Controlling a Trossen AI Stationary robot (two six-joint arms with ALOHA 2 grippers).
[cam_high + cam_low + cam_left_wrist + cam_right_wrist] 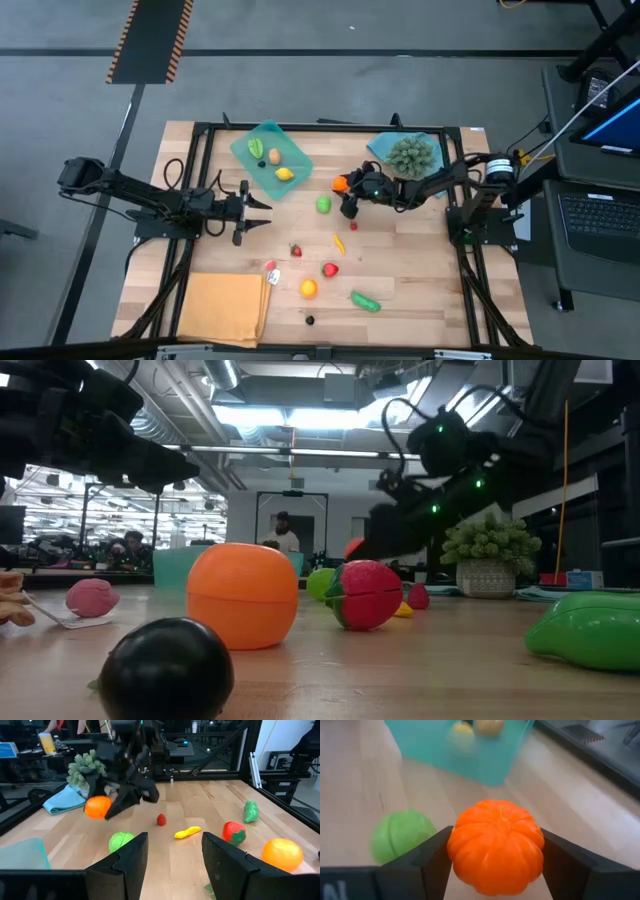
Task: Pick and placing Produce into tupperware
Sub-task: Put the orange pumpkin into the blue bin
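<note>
A: Where is the right gripper (346, 186)?
B: Over the middle of the table (420, 262), just left of the bushy plant (411, 155). Its fingers (436, 862) stand on either side of a ribbed orange pumpkin (495, 846), and they hold it between them.

A: And the tray (258, 166)?
B: Far-left of that gripper, tilted on the table. It holds a green piece (256, 147), a tan piece (274, 155) and a lemon (285, 174). In the right wrist view the tray sits beyond the pumpkin, apart from it.

A: What lies nearest the gripper?
B: A green ball (323, 204), on the wood just near-left of it. A yellow pepper (339, 242) and a small red berry (353, 225) lie nearer the front.

A: The rest of the produce?
B: Scattered toward the near edge: a strawberry (296, 250), a red fruit (330, 269), an orange (308, 288), a green cucumber (365, 301) and a dark berry (310, 320).

A: The left gripper (259, 210)?
B: It hangs at the left side, near the tray's near edge, fingers (124, 868) parted with nothing between them.

A: Anything else?
B: An orange mat (223, 306) at the near-left corner, and a blue cloth (384, 148) under the plant.
</note>
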